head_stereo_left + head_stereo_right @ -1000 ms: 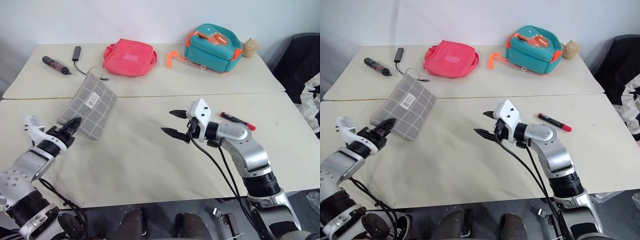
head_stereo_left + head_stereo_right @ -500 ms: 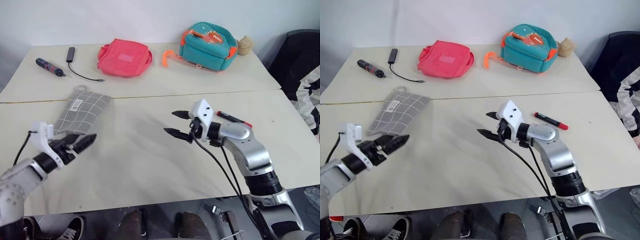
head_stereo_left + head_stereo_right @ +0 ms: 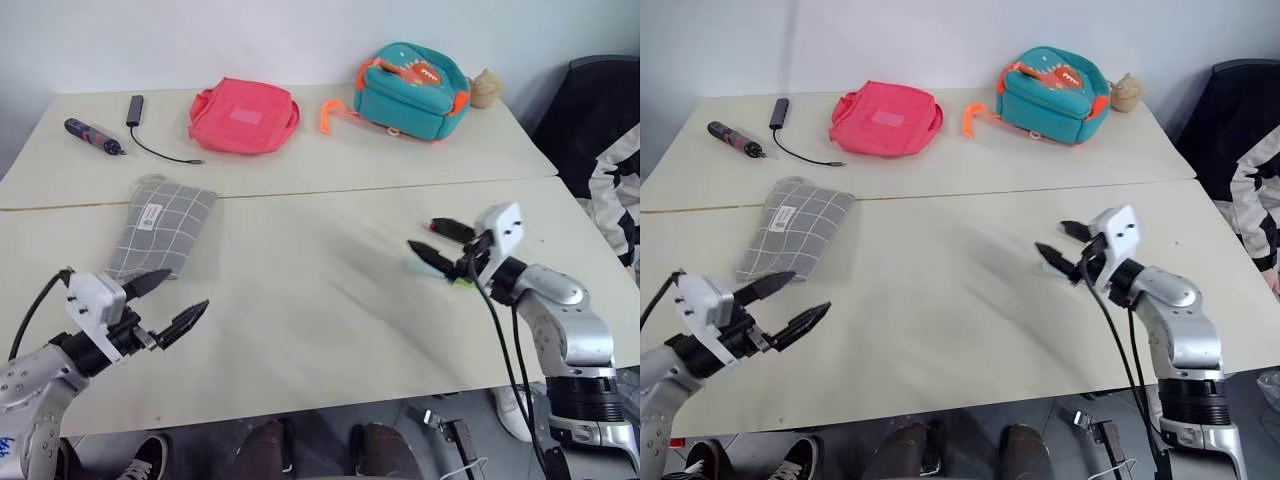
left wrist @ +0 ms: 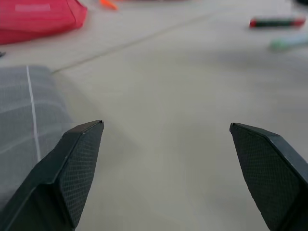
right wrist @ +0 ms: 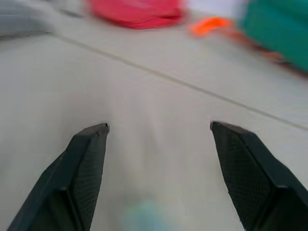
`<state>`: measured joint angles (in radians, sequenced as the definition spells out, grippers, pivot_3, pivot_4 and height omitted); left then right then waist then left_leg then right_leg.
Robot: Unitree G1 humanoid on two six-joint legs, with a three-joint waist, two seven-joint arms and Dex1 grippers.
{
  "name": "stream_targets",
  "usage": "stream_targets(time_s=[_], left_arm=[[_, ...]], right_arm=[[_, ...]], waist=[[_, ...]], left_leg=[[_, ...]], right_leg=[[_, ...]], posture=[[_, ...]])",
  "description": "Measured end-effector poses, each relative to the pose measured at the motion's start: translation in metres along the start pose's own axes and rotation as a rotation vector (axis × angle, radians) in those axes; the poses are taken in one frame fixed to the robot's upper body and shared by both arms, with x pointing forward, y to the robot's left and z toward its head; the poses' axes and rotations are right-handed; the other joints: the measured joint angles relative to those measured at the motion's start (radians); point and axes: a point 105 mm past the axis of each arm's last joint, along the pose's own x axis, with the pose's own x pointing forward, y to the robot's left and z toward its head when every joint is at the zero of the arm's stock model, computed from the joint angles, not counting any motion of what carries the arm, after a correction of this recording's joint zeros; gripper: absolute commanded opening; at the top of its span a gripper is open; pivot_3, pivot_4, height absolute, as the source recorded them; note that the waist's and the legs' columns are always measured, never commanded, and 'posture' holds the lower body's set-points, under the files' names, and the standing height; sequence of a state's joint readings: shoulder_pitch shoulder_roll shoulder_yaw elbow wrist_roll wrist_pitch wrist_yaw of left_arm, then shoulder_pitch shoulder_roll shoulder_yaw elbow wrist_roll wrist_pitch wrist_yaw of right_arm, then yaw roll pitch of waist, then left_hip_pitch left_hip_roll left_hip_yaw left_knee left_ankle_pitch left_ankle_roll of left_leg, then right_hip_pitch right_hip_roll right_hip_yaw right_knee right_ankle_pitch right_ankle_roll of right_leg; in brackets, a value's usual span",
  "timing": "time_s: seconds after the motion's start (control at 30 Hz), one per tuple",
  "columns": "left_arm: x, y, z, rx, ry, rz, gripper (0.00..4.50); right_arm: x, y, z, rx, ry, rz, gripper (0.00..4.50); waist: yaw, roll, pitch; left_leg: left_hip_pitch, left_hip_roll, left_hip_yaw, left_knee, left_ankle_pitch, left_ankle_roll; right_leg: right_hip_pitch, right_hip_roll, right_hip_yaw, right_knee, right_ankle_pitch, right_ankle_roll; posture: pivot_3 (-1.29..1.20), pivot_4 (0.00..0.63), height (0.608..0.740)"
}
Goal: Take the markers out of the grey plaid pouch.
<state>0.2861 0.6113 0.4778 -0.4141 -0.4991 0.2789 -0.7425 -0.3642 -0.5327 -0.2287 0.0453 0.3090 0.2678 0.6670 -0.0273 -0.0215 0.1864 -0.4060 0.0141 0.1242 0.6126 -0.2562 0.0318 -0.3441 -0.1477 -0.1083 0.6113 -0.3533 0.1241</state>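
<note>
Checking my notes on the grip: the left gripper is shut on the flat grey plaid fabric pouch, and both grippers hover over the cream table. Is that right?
Not quite. The left gripper is open and holds nothing; the flat grey plaid fabric pouch lies apart on the cream table. The right eye view shows it. Both grippers, the right gripper included, do hover over the table.

The right tool (image 3: 437,246) hides most of the markers (image 3: 462,283), and the grey plaid pouch (image 4: 24,125) is not cut off by the frame edge.
</note>
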Motion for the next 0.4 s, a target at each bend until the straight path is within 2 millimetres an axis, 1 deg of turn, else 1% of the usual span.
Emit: stream_targets(time_s=[0.1,0.17,0.2,0.27,0.4], left_arm=[[-0.002,-0.009,-0.011,0.007,0.023,-0.008,4.46],[-0.002,-0.012,-0.013,0.017,0.016,-0.007,4.46],[-0.001,-0.014,-0.013,0.017,0.01,-0.01,4.46],[-0.001,-0.019,-0.015,0.017,0.002,-0.021,4.46],[-0.003,-0.026,-0.017,0.034,-0.001,-0.045,4.46]], right_arm=[[-0.01,-0.048,-0.012,-0.018,0.039,-0.271,3.54],[-0.021,-0.075,-0.019,-0.023,0.07,-0.418,3.54],[-0.027,-0.083,-0.024,-0.042,0.096,-0.457,3.54],[-0.034,-0.092,-0.032,-0.065,0.121,-0.51,3.54],[-0.047,-0.1,-0.048,-0.064,0.15,-0.574,3.54]], waist=[[0.003,0.001,0.0],[0.004,0.001,0.0],[0.003,0.001,0.0],[0.0,0.002,0.0],[-0.005,0.002,0.0]], left_leg=[[0.0,0.0,0.0,0.0,0.0,0.0],[0.0,0.0,-0.001,0.0,0.0,0.0],[0.0,0.0,-0.001,0.0,0.0,0.0],[0.0,0.0,-0.001,0.0,0.001,0.0],[0.0,0.001,0.0,0.0,0.004,0.006]], right_leg=[[0.0,-0.001,0.0,0.0,0.0,0.0],[0.0,0.0,0.0,0.0,0.0,0.0],[0.0,0.0,0.0,0.0,0.0,0.0],[0.0,0.0,-0.001,0.0,0.0,-0.001],[0.0,0.001,-0.001,0.0,0.0,-0.001]], posture=[[0.0,0.15,0.74],[0.0,0.15,0.74],[0.0,0.15,0.74],[0.0,0.15,0.74],[0.0,0.15,0.74]])
